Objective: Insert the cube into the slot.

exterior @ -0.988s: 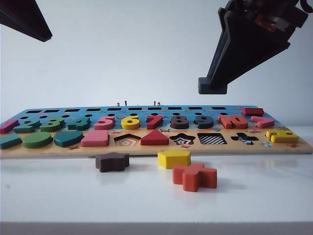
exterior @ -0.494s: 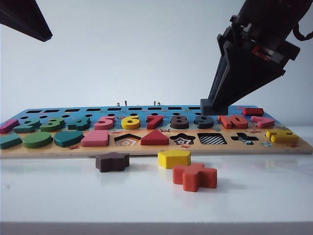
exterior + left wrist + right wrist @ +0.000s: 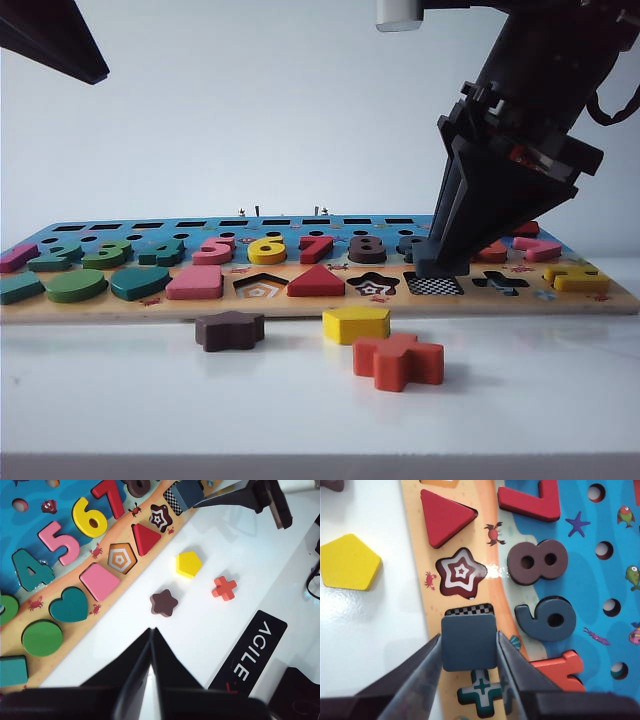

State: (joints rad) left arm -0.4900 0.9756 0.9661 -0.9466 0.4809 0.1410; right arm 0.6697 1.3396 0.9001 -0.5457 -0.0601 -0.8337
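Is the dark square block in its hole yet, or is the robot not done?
Not yet. Done: the right gripper has picked up the cube. In hand: it holds it just over the checkered slot, partly covering it. Left: lower it in and let go. The left gripper waits shut, away from the puzzle board.

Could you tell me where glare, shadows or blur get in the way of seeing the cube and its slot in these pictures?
Right wrist view: the right gripper holds the cube sharply in focus over the checkered slot; a small glare spot sits beside the star slot.
Exterior view: the arm is backlit and nearly black, but the cube still shows at the fingertips.
Left wrist view: the left gripper is shut, dark and soft-edged; the table is bright.
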